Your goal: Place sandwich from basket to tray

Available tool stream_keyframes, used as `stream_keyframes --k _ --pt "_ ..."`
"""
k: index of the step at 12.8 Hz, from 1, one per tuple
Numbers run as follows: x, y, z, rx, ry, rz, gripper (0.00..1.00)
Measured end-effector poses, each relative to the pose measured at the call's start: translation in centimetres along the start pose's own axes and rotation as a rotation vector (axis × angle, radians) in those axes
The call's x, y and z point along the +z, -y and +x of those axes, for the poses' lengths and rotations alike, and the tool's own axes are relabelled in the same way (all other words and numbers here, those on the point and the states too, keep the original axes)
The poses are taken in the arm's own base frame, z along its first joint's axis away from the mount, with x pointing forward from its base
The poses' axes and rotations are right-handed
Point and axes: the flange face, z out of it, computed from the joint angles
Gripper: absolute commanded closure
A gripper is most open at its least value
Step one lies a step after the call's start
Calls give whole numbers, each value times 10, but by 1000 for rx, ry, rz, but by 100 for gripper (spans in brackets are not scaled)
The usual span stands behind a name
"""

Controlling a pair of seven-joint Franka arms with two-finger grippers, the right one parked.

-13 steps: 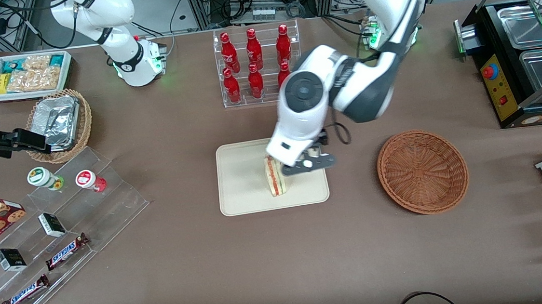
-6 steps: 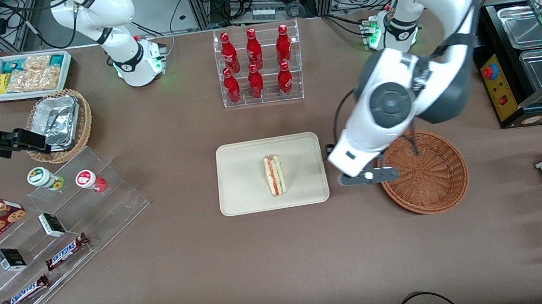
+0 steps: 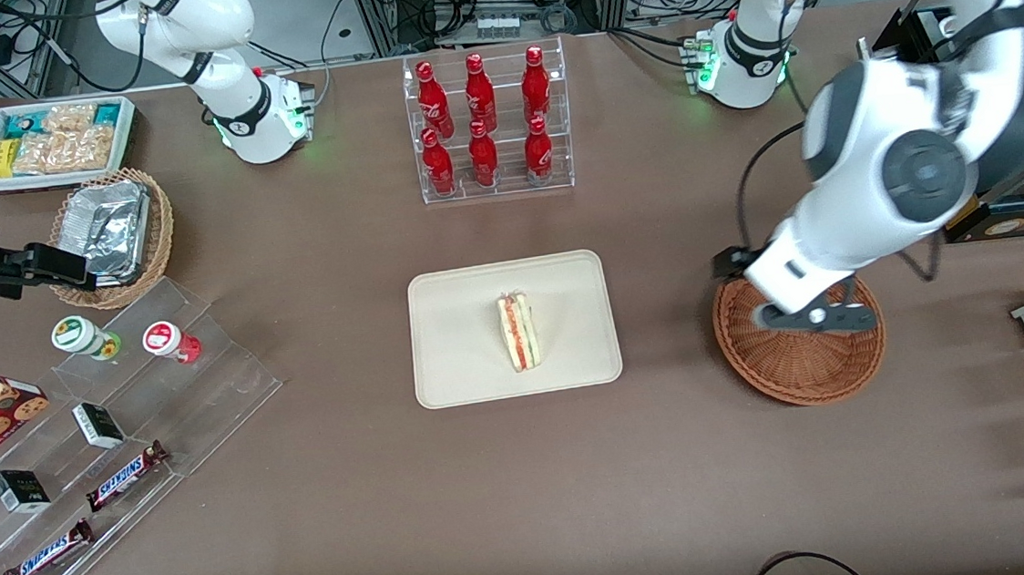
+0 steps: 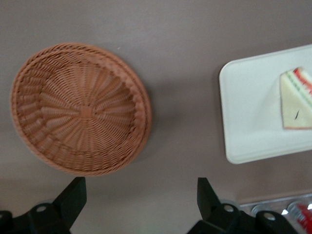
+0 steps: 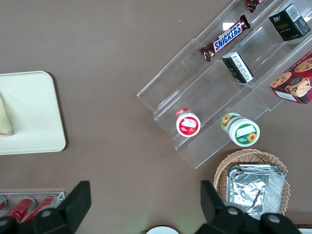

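From the front, a sandwich [image 3: 517,331] stands on its edge near the middle of a cream tray [image 3: 463,364] on the brown bench [image 3: 528,487], and the left arm's pincer [image 3: 814,318] hangs over the round brown basket [image 3: 788,371], which sits toward the working arm's end of the bench. From the left wrist, the pincer [image 4: 141,200] has its two black fingers [image 4: 73,195] spread wide apart and holding nothing, with the basket [image 4: 80,109] and the tray [image 4: 248,102] carrying the sandwich [image 4: 297,100] below.
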Motion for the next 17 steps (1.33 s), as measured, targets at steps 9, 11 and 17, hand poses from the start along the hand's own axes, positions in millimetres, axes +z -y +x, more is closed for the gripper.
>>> stream_keyframes --k 9,11,17 --pt "-62 100 -82 -62 30 -26 0" --pt "-72 105 -97 -74 46 -22 0" --pt "-84 113 -111 -89 53 8 0"
